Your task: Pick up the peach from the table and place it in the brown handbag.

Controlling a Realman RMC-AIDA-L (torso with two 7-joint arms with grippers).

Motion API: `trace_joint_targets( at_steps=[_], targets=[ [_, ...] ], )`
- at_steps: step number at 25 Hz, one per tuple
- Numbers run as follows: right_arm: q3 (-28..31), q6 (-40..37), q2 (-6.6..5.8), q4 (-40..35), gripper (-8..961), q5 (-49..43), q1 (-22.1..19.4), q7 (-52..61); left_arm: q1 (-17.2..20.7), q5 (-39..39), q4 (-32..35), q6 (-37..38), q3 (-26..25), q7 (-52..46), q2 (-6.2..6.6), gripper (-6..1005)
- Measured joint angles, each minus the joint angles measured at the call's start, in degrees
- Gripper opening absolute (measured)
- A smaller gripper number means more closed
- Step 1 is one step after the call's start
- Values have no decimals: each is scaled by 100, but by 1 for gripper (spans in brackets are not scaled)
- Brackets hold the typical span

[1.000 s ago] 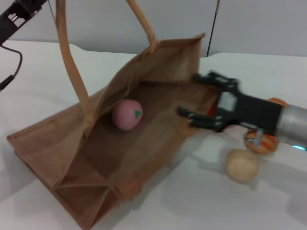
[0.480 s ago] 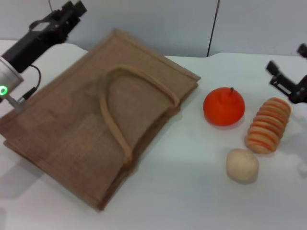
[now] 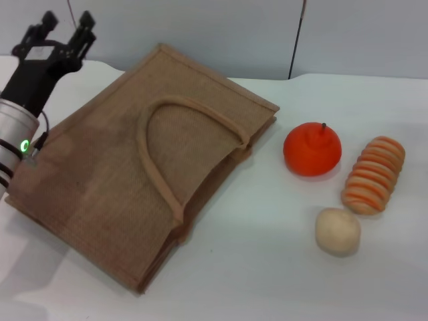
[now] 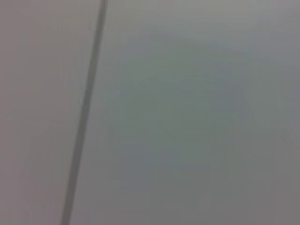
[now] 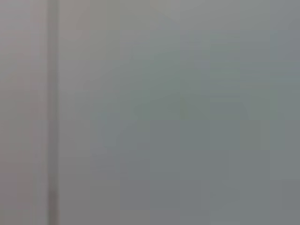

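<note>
Head view is showing the brown handbag (image 3: 144,177) lying flat on the table (image 3: 281,281), mouth toward three o'clock, contents hidden; no peach is showing anywhere. Left gripper (image 3: 65,31) is hovering at ten o'clock, fingers parted, holding nothing. Soft jute is probably best lifted by its handle (image 3: 174,127).

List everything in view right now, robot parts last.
brown handbag: 1, tan-brown jute, lying flat on the table's left half, handles on top.
orange-red fruit: 1, dark stem, right of the bag.
striped bread-like item: 1, orange and tan, right of the fruit.
beige ball: 1, nearer than the striped item.
table: 1, white.
peach: none visible.
left gripper: 1, black, jaws open, raised at the bag's far-left corner.
right gripper: not in view.
</note>
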Motion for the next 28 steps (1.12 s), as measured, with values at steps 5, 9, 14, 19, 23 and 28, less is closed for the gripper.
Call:
trace_joint_targets(
  at_steps=[5,9,14,19,23,28],
  targets=[
    [522,-264,2,-42,879,0,-28,6,72,-821,-277,61,-5,147,20,733],
    [872,-279,-1,-119,878,0,-69,12,133,-1029,-318,67,-8,125,28,750],
    [974,-280,-4,-174,877,0,-77,13,161,-1053,-330,68,-6,58,31,750],
    [1030,-268,-1,-173,877,-5,-86,31,171,-1059,-333,68,-6,7,30,746],
    [1007,-125,-5,-172,877,-43,-104,250,202,-1042,-303,68,30,-313,39,745],
    [988,4,-18,-179,877,-66,-143,395,234,-1034,-291,67,40,-366,52,745]
  ],
)
